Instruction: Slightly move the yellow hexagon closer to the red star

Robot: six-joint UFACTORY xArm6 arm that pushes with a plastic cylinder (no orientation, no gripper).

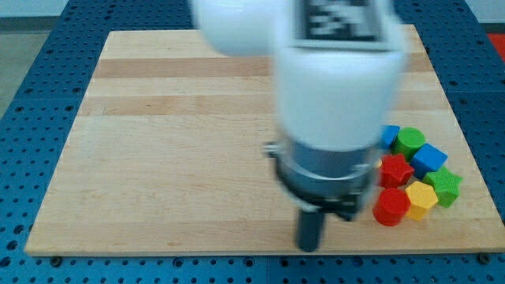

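Observation:
The yellow hexagon (421, 197) lies near the board's lower right, touching the red star (396, 170) just above and to its left. A red round block (390, 207) sits against the hexagon's left side. My tip (309, 246) is the rod's lower end near the board's bottom edge, well to the left of the cluster and touching no block. The arm's white body hides the board's middle.
A green round block (410, 141), a blue block (429, 159), a green star (445, 186) and part of another blue block (390, 136) crowd around the star and hexagon. The wooden board (158, 158) rests on a blue perforated table; its right edge is close to the cluster.

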